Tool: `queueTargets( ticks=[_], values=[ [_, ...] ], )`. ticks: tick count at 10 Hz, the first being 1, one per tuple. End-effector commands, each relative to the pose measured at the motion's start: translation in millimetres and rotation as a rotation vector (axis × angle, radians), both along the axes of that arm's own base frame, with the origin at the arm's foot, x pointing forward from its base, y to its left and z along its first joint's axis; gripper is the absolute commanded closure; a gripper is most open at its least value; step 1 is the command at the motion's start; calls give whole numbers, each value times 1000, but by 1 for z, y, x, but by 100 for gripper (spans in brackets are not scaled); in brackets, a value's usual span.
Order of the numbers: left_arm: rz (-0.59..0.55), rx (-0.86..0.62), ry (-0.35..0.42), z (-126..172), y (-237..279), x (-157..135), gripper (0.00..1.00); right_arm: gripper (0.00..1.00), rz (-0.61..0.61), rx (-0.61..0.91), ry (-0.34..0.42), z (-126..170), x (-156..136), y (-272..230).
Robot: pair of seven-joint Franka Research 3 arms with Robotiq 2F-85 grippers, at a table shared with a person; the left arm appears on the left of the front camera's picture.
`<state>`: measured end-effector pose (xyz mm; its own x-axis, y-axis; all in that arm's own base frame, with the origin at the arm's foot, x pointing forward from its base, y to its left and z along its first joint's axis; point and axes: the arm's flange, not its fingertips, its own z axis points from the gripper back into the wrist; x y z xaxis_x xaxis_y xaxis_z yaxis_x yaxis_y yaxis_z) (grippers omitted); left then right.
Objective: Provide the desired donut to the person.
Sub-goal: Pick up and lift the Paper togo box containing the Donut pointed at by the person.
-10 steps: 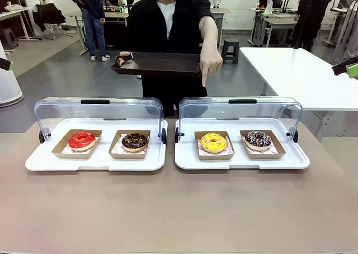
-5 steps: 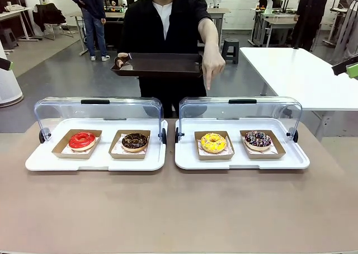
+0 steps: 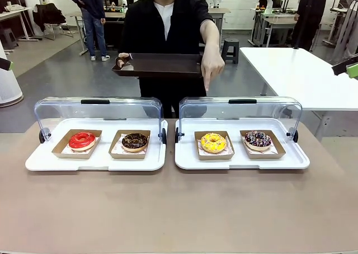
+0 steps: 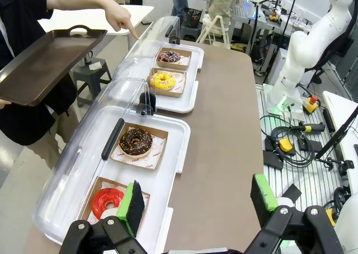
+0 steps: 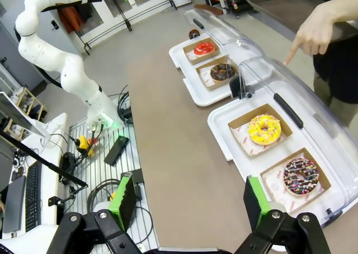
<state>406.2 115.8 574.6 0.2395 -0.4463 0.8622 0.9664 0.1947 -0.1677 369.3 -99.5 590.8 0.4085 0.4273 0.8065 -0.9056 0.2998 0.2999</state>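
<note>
left fingers (image 4: 263, 191) and right fingers (image 5: 254, 201) wide apart, above the table (image 4: 224, 125)

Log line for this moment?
person's hand: pointing toward yellow donut | brown tray: held level | left end effector: open | right end effector: open

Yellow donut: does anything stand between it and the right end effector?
Nothing visible does. The yellow donut lies uncovered; the clear lid is rolled back on the far side, away from the open right end effector.
</note>
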Motion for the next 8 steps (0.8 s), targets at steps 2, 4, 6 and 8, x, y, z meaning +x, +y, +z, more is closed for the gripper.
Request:
queueTargets(
  ticks=[2, 4, 6, 8],
  values=[
    [1, -11, -3, 1, 0, 0, 0, 0, 4, 6, 0, 0, 0, 1],
    [1, -11, -3, 1, 0, 0, 0, 0, 4, 6, 0, 0, 0, 1],
    [1, -11, -3, 1, 0, 0, 0, 0, 31, -46, 11, 7, 9, 22],
    [1, -11, -3, 1, 0, 0, 0, 0, 49, -115, 48, 21, 34, 70]
  ],
)
